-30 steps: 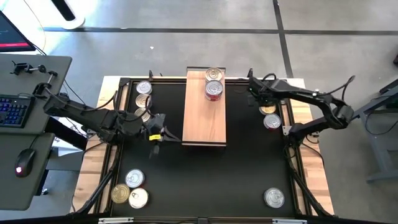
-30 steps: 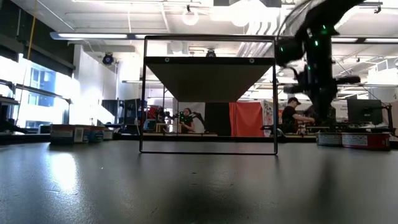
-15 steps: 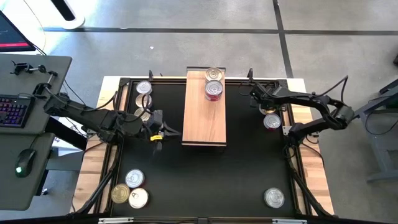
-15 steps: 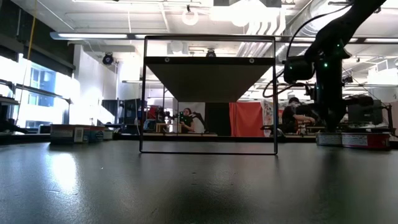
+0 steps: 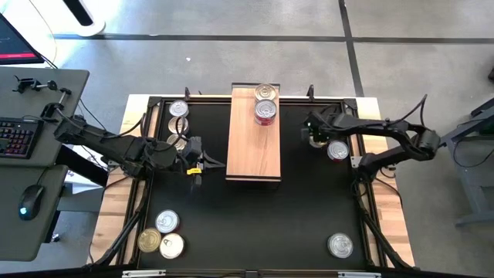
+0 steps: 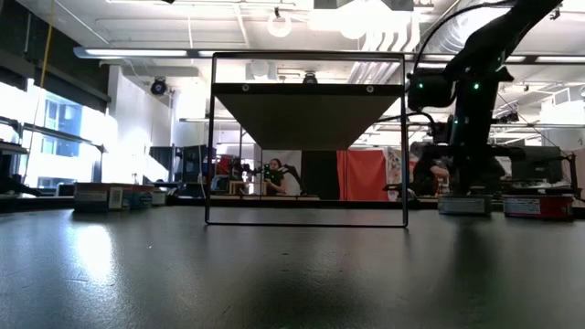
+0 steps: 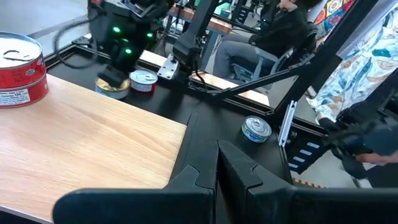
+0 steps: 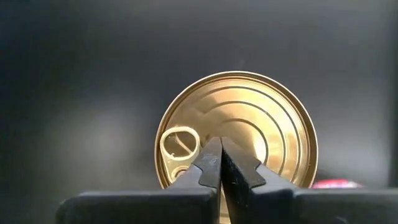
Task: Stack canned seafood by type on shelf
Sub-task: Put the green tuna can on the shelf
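Shelf [image 5: 252,147], a light-brown wood board with visible grain, lies lengthwise down the middle of the black table [image 5: 301,208]. At its far end sit two stacked red-labelled tins, the top one with a silver lid, and just behind them a gold-lidded tin [image 5: 265,93]; the rest of the board is bare. In the left wrist view the two red tins stand stacked on the board with white-printed red side labels. Loose tins on the table: three along the far left edge around [image 5: 177,123], a group of three at the near left corner [image 5: 160,234] (silver, gold, silver lids), one silver tin near the right front [image 5: 340,245], and a red-sided tin [image 5: 338,150] by the right edge. Right gripper [image 5: 315,130] is over the table right of the shelf, fingers closed together, directly above a gold tin [image 8: 236,127]; the right wrist view shows its gold lid with concentric rings and a pull-tab, fingertips meeting over the lid's near part. Whether they pinch the tin itself, can't tell. The left wrist view shows that same gold tin [image 7: 112,87] on the table under the right gripper, red-sided tin just beside it. Left gripper [image 5: 194,157] sits beside the shelf's left edge, fingers pressed together, holding nothing [image 7: 216,163]. A seated person [image 7: 280,31] shows beyond the table.
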Available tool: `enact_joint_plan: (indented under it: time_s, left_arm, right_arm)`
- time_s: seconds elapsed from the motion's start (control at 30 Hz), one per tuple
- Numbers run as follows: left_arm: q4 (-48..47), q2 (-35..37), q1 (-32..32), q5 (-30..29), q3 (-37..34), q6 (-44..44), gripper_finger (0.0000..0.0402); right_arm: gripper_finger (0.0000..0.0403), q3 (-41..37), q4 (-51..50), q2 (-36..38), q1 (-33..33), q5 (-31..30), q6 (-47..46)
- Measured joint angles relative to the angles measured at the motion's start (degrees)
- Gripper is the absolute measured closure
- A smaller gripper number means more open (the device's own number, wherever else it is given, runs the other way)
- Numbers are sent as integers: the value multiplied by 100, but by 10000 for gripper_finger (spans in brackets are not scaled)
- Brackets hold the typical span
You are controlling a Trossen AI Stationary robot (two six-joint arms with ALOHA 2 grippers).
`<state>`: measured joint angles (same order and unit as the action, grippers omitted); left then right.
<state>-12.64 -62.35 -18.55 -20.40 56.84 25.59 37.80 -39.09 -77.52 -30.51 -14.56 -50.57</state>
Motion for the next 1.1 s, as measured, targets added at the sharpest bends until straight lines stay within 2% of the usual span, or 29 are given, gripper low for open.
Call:
enact_joint_plan:
  time_s: [0.27, 0.5, 0.63, 0.77, 0.9, 1.1]
  left_arm:
    - [0, 0, -70, -3, 0, 418, 402]
    - [2, -203, -293, -128, 0, 823, 402]
    - [-403, -437, -700, 245, 0, 819, 402]
    - [-1002, -626, -1206, 417, 0, 1371, 402]
    - [-1202, -728, -1777, 514, -2, 1628, 402]
    - [-1188, -730, -2731, 184, -2, 1621, 401]
  right_arm:
    - [403, -2, -700, 0, 1581, 30, -158]
    - [403, -5, -573, 0, 3192, 258, -1131]
    - [403, -17, -245, -4, 4136, 343, -2166]
    - [403, -25, 249, -16, 4970, 437, -3361]
    - [403, 53, 707, -131, 5629, 386, -4386]
    - [403, 897, 793, -1111, 6226, 477, -4844]
